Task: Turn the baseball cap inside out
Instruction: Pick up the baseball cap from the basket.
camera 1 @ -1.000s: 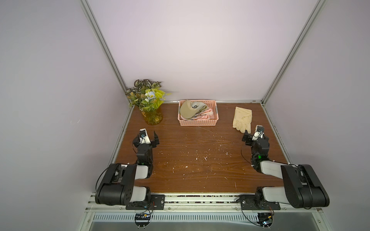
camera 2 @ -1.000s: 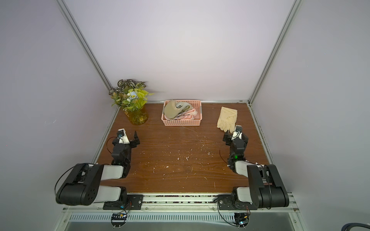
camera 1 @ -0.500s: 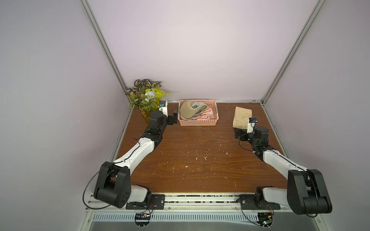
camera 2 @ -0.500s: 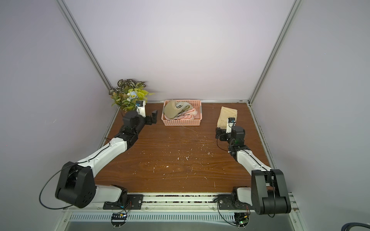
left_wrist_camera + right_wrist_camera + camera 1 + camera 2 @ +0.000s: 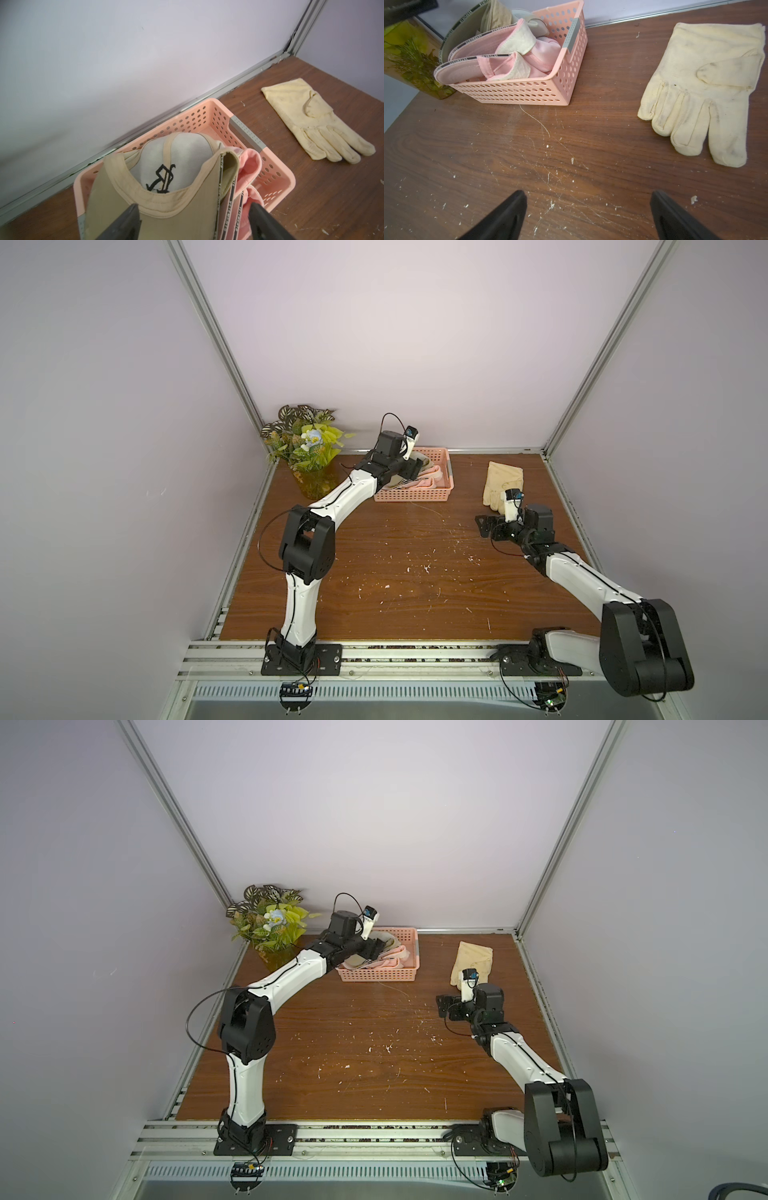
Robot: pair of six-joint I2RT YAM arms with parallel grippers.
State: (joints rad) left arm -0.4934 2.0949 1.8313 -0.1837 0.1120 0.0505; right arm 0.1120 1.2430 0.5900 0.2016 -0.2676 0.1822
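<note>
Looks like the pickup step: tan cap (image 5: 164,172) sits in the pink basket (image 5: 276,176) at 12 o'clock, left jaws spread around its brim, right jaws wide and empty near 2 o'clock, so next probably needs a pinch and lift.

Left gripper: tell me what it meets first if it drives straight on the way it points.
The tan baseball cap in the pink basket: the left gripper, jaws open, frames its brim edge in the wrist view. The remaining gap is unclear.
</note>
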